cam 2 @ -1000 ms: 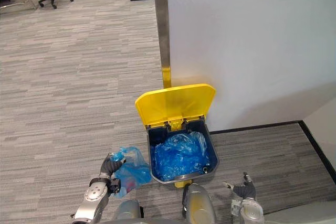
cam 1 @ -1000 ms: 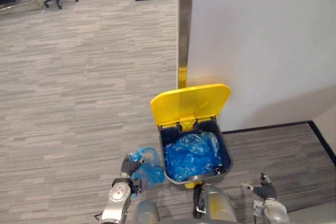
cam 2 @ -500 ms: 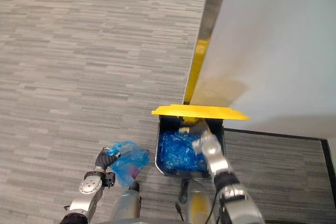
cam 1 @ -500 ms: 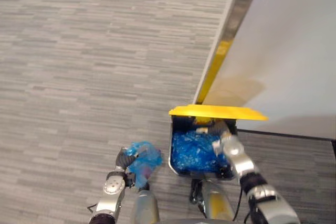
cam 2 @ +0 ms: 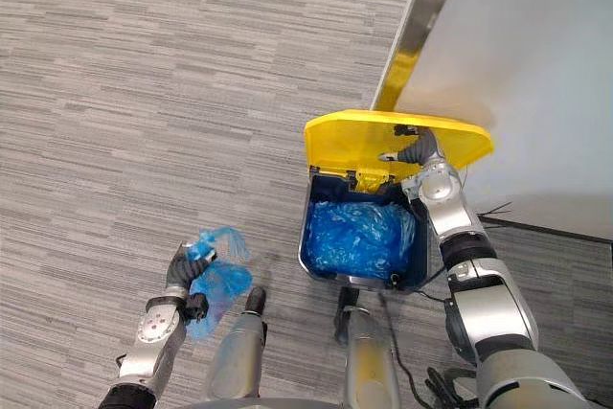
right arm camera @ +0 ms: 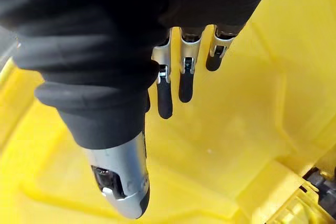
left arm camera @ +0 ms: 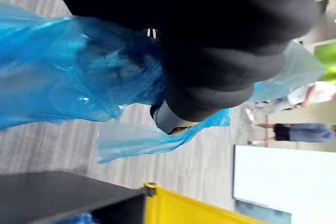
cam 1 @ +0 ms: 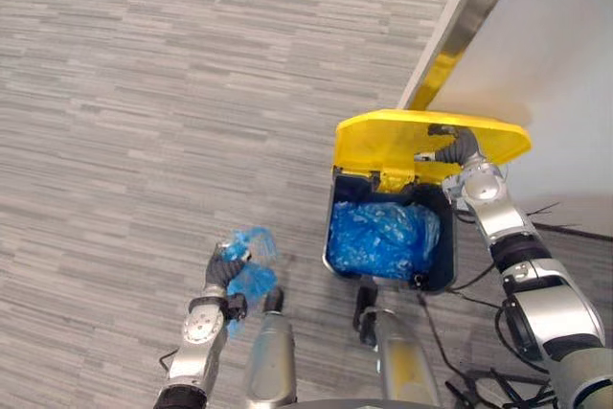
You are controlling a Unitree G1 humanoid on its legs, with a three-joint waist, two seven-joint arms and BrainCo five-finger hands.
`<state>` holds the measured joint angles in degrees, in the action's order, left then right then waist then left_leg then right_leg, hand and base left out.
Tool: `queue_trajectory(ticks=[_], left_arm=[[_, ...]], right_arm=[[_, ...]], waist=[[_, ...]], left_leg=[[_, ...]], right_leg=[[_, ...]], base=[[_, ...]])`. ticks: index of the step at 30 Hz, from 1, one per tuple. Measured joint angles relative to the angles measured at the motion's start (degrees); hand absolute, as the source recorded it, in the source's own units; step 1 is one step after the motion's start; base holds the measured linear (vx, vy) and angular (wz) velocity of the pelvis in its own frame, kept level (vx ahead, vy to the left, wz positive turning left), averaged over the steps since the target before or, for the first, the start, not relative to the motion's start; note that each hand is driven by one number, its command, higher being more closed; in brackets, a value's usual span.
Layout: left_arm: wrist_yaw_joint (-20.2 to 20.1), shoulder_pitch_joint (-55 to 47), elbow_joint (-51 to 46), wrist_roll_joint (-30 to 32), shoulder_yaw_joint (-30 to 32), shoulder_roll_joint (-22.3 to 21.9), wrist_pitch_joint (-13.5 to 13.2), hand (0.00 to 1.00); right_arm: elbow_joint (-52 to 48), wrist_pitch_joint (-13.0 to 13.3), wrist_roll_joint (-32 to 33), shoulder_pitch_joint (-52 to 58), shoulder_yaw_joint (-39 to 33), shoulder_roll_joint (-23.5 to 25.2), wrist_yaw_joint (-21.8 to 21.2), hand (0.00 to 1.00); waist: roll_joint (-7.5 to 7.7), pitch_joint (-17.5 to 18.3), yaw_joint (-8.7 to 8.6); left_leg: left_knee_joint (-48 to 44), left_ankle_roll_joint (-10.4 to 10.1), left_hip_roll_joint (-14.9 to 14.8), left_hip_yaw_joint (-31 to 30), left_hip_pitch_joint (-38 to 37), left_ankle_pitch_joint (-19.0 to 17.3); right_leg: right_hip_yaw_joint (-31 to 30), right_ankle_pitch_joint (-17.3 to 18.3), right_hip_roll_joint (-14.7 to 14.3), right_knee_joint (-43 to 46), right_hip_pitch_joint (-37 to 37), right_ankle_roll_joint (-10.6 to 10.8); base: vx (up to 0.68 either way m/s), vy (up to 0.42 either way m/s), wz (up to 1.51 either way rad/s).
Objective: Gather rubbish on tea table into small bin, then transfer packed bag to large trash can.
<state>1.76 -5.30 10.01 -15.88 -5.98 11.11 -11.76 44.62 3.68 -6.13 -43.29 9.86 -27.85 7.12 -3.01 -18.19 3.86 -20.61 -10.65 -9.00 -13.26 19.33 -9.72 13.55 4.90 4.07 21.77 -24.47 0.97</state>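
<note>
The large trash can [cam 1: 331, 222] has a dark blue body and a blue liner [cam 1: 378, 237] inside. Its yellow lid [cam 1: 378, 146] stands raised. My right hand [cam 1: 450, 147] is open, its straight fingers [right arm camera: 184, 72] laid against the lid's inner face. To the left of the can, my left hand [cam 1: 221, 272] is shut on the gathered neck of a small packed blue bag [cam 1: 247, 270], held well above the carpet. In the left wrist view the bag [left arm camera: 63, 77] bulges past the hand's dark cover, with the lid's edge [left arm camera: 184, 211] close by.
A white wall with a metal edge strip [cam 1: 469, 7] rises right behind the can. Grey striped carpet [cam 1: 144, 93] stretches to the left and front. A person [left arm camera: 294, 131] stands far off in the left wrist view.
The camera has shifted. My right arm rose from low on the right to the can, and its hand now rests on the lid, which stands more upright. The left hand still holds the bag.
</note>
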Motion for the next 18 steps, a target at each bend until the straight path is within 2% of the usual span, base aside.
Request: queue_trajectory(ticks=[3, 7, 13, 15, 18], left_arm=[[-2.09, -1.33, -9.24, -3.93, -3.54, 0.59, -0.32, 1.00], [-5.12, -1.01, -19.39, -8.81, -9.23, 1.62, -2.36, 1.00], [-6.55, 5.52, -23.65, -13.60, -19.61, 2.68, -2.51, 1.00], [-6.59, 11.96, -24.74, -13.84, -23.97, 2.49, -2.63, 1.00], [-6.44, 19.89, -23.87, -13.77, -27.29, 1.10, -2.86, 1.00]], right_arm=[[-0.51, -0.03, -0.04, -0.01, 2.22, -0.12, -0.95, 0.00], [-0.60, -0.01, -0.08, -0.34, 4.85, -0.30, -2.46, 0.00], [-0.58, 0.10, -0.21, -4.00, 10.69, -0.27, -4.83, 0.00], [-0.58, 0.17, -0.21, -5.82, 13.17, -0.06, -5.06, 0.00], [-0.58, 0.33, -0.19, -8.86, 13.82, 0.45, -6.02, 0.00]], waist=[[-0.13, -0.68, -0.09], [-0.24, -1.39, -0.12], [-0.37, -1.41, -1.77], [-0.40, -1.38, -2.94], [-0.43, -1.36, -3.38]], left_leg=[[-0.46, 0.37, 0.08, 0.99, -0.80, -0.28], [0.59, 0.49, 0.27, 2.44, -3.99, -0.31], [2.82, 0.70, 0.50, 5.53, -7.01, -0.27], [3.76, 0.68, 0.50, 6.28, -7.58, -0.10], [4.26, 0.63, 0.33, 8.00, -7.92, -0.02]], right_leg=[[-1.07, -0.20, -0.08, 0.11, 0.89, 0.21], [-2.59, 0.07, -0.04, -0.11, 2.11, 0.72], [-5.91, -0.47, -0.40, 0.05, 1.90, 1.41], [-6.74, -0.60, -0.59, -0.04, 1.59, 1.48], [-8.30, -1.44, -1.07, 0.05, 0.65, 0.91]], base=[[-0.05, 0.031, -0.13], [-0.05, 0.026, -0.13], [-0.01, 0.018, -0.28], [0.03, 0.012, -0.21], [0.07, 0.024, -0.32]])
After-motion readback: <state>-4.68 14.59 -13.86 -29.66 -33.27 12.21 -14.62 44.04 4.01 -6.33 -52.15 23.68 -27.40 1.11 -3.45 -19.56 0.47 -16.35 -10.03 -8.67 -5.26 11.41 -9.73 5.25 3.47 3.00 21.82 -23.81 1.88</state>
